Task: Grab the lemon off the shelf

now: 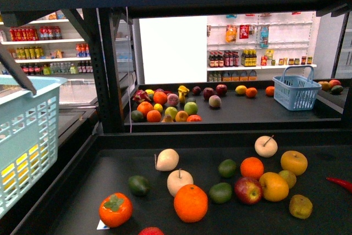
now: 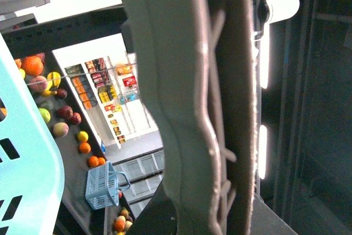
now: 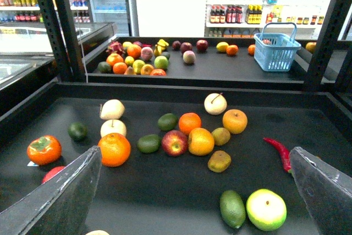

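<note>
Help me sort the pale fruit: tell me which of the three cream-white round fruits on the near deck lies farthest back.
The cream-white fruit with the slanting brown stem, rightmost of the three, beside the yellow-orange apple.

A shop interior lies beyond the dark rack. On the far wall a large bright white panel (image 1: 172, 49) glows, the strongest light in the front view. To its right, white shelves (image 1: 258, 65) carry rows of bottles and jars, with packets hanging on a pegboard (image 1: 250, 30) above them. Far left, more white shelves (image 1: 47, 41) hold red, yellow and green drinks. Below those sits a glass-topped case (image 3: 33, 39), pale and reflective. In the left wrist view two long tube lamps (image 2: 265, 53) shine against dark panels.
</note>
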Available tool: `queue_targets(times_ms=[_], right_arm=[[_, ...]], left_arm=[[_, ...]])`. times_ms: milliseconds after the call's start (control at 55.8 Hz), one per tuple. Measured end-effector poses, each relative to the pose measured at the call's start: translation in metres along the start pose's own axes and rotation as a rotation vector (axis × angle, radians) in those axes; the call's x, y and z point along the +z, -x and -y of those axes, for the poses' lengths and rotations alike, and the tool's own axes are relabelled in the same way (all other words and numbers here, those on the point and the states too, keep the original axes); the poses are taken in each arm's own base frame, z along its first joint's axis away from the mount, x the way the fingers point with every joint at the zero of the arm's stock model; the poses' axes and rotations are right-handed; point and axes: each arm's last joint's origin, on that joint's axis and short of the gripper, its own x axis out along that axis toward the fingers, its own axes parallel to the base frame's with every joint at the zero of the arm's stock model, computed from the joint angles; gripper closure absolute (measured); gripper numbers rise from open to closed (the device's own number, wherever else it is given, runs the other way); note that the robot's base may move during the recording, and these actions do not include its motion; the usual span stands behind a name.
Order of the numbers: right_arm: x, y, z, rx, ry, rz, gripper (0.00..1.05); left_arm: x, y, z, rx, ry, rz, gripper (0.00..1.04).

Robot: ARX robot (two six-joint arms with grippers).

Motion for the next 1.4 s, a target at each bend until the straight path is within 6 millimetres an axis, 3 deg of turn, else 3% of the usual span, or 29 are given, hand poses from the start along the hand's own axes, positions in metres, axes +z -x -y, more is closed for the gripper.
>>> queue_targets(times_ms=[197, 287, 592, 1147, 1398], right_arm=[[0.000, 0.000, 0.000, 0.000, 0.000, 0.000, 0.02], [0.000, 0.000, 0.000, 0.000, 0.000, 0.000, 0.02], [0.000, 0.000, 0.000, 0.000, 0.000, 0.000, 0.02], [0.000, 0.000, 0.000, 0.000, 0.000, 0.000, 0.02], [0.000, 0.000, 0.000, 0.000, 0.000, 0.000, 0.02]], left_arm=[[0.038, 0.010, -0.027, -0.016, 0.009, -0.006, 0.96], [0.044, 0.014, -0.035, 0.002, 0.018, 0.004, 0.96], [0.052, 0.025, -0.066, 0.077, 0.092, -0.014, 0.96], [0.058, 0.031, -0.072, 0.093, 0.095, -0.033, 0.96], [0.058, 0.033, -0.080, 0.111, 0.106, -0.052, 0.55]])
